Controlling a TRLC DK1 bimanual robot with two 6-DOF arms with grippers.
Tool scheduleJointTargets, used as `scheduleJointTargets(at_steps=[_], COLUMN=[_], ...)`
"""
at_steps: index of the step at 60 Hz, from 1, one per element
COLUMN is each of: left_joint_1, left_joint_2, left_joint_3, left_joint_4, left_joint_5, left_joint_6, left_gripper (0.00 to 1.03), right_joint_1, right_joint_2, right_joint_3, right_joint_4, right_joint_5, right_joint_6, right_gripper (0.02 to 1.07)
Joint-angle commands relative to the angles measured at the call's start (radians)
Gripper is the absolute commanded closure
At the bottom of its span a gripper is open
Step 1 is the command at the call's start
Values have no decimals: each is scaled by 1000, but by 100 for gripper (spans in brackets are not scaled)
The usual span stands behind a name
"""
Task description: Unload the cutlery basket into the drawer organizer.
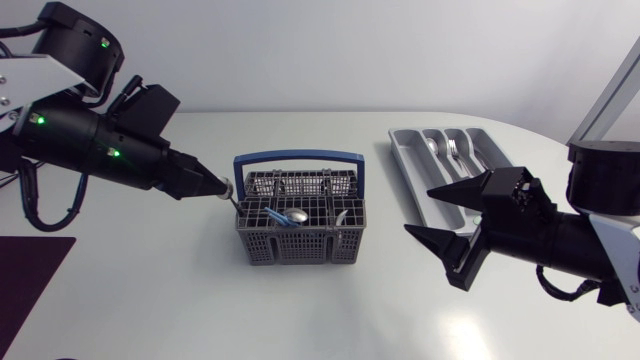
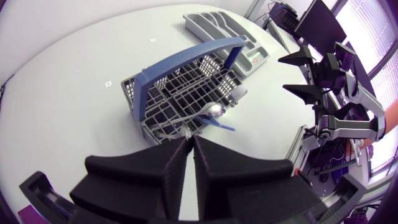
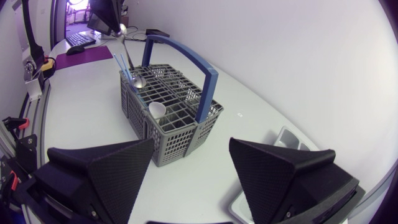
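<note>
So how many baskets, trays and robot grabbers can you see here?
Baskets: 1, the cutlery basket
Trays: 1, the drawer organizer
Grabbers: 2, the left gripper shut on a spoon, and the right gripper open
Total: 4

Grey mesh basket (image 1: 300,245) with a blue handle (image 1: 298,158) and a light grey organizer (image 1: 410,170) on the white desk (image 1: 150,300); a dark purple mat (image 1: 30,280) lies at the desk's left edge.
</note>
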Motion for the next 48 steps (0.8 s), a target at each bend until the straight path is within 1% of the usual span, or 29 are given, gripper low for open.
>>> scheduleJointTargets(at_steps=[1,10,18,23,31,33,36,37,39,43,44,48], left_joint_1=[9,5,-9,-18,-3,-7,-4,0,16,20,42,94], left_joint_2=[-38,-76,-105,-111,-81,-82,-102,-105,-116,-156,-174,-167], left_joint_3=[37,54,74,81,57,43,9,5,-9,-58,-81,-100], left_joint_4=[-24,-50,-73,-75,-72,-73,-89,-89,-98,-110,-101,-103], left_joint_5=[11,12,32,32,32,32,28,26,28,17,6,6], left_joint_6=[6,6,18,28,69,103,204,216,276,423,494,609], left_gripper=[88,88,88,88,88,88,87,87,86,84,82,81], right_joint_1=[12,13,29,42,55,55,55,55,55,52,52,53], right_joint_2=[-42,-86,-136,-137,-134,-136,-136,-136,-134,-128,-125,-116], right_joint_3=[-28,-20,-18,-11,-17,-18,-25,-28,-31,-35,-37,-35], right_joint_4=[-17,-40,-66,-89,-91,-91,-91,-91,-91,-91,-91,-89], right_joint_5=[7,8,8,10,13,18,19,19,19,21,21,21], right_joint_6=[-6,-3,-3,-3,-2,-2,-5,-6,-14,-26,-28,-28], right_gripper=[20,20,20,20,20,20,20,20,20,20,20,20])
